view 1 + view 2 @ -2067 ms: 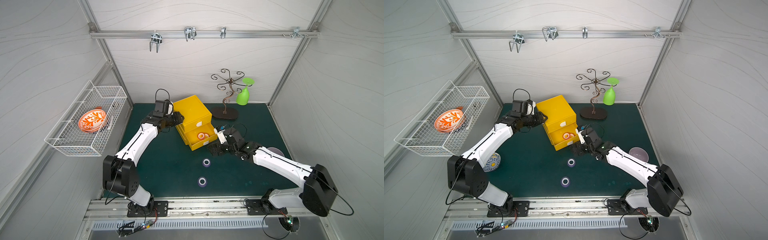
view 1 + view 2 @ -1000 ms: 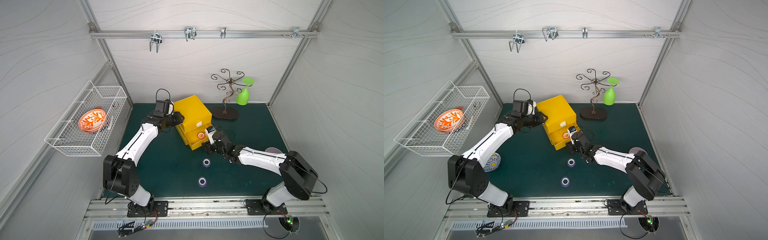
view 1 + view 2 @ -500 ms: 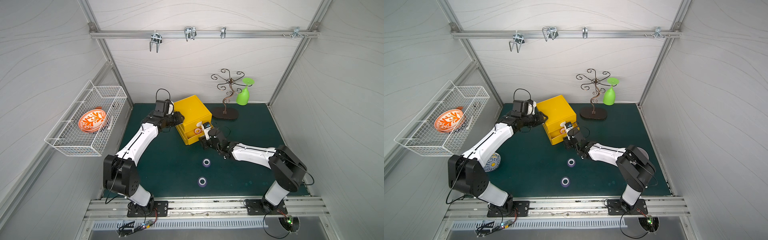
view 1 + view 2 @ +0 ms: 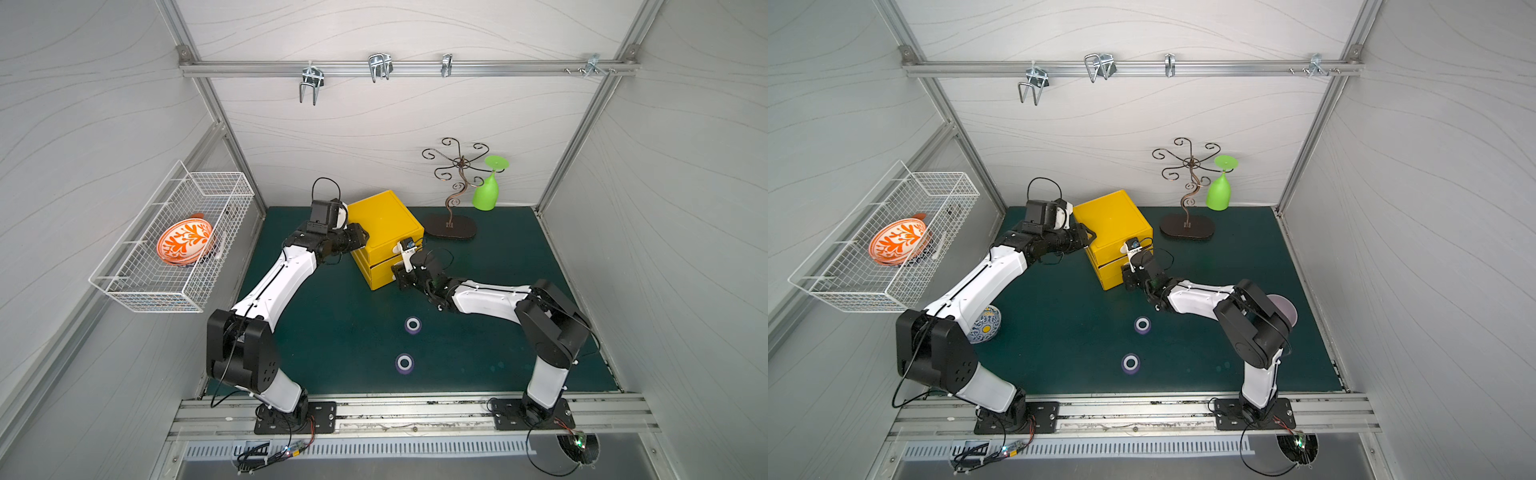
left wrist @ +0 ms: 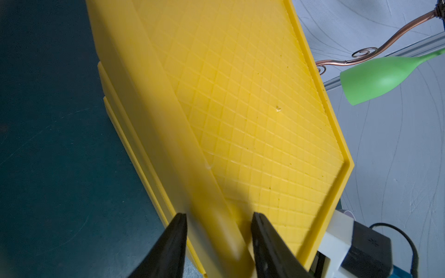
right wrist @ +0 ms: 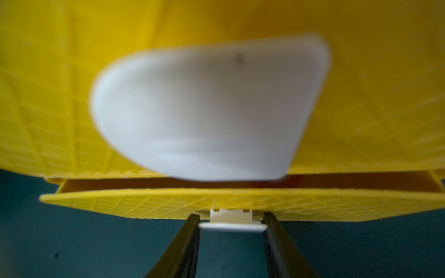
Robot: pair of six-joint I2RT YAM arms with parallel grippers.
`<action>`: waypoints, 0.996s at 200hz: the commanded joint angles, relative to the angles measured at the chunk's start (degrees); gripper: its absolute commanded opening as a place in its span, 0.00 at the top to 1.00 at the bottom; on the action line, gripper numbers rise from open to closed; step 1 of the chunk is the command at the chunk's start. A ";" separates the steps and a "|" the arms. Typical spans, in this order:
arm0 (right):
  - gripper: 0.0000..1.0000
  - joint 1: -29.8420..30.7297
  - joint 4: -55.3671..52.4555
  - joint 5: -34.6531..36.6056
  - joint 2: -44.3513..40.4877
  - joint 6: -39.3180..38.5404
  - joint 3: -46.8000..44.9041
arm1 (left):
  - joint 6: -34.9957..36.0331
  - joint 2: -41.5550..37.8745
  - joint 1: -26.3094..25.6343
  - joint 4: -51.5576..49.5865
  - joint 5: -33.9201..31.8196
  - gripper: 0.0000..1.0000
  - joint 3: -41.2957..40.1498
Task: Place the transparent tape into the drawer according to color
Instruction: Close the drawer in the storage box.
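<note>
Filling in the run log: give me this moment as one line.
left hand: clamps yellow box top edge | right hand: grips middle drawer handle, drawer ajar | two purple tape rolls on mat

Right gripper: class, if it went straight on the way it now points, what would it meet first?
The right gripper would first meet the white tab handle between its fingers, then probably the drawer front behind it.
</note>
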 commanded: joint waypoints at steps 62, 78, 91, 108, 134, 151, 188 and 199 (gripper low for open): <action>0.52 0.06 3.46 -1.49 2.37 -0.10 1.83 | 1.42 2.40 -0.24 -2.61 1.00 0.52 0.62; 0.52 0.08 3.50 -1.96 2.36 -0.05 1.75 | 1.43 2.40 -0.24 -2.56 1.09 0.53 0.53; 0.51 0.14 3.15 -1.99 1.88 0.37 1.34 | 1.43 2.40 -0.24 -2.52 1.13 0.53 0.44; 0.50 0.14 2.81 -1.65 0.62 1.21 -0.09 | 1.49 2.36 -0.24 -2.67 1.09 0.52 0.44; 0.47 0.20 1.89 -1.37 -2.03 2.72 -3.47 | 1.60 2.15 -0.19 -2.78 1.09 0.52 0.27; 0.45 0.14 1.86 -1.46 -3.23 4.05 -5.95 | 1.69 2.07 -0.17 -2.70 1.09 0.52 0.09; 0.40 -0.38 4.17 -1.63 -2.61 5.40 -9.98 | 1.52 2.12 -0.23 -2.61 1.62 0.52 -0.26; 0.37 -0.56 5.26 -1.64 -2.06 5.44 -10.70 | 1.52 1.96 -0.20 -2.61 1.71 0.51 -0.35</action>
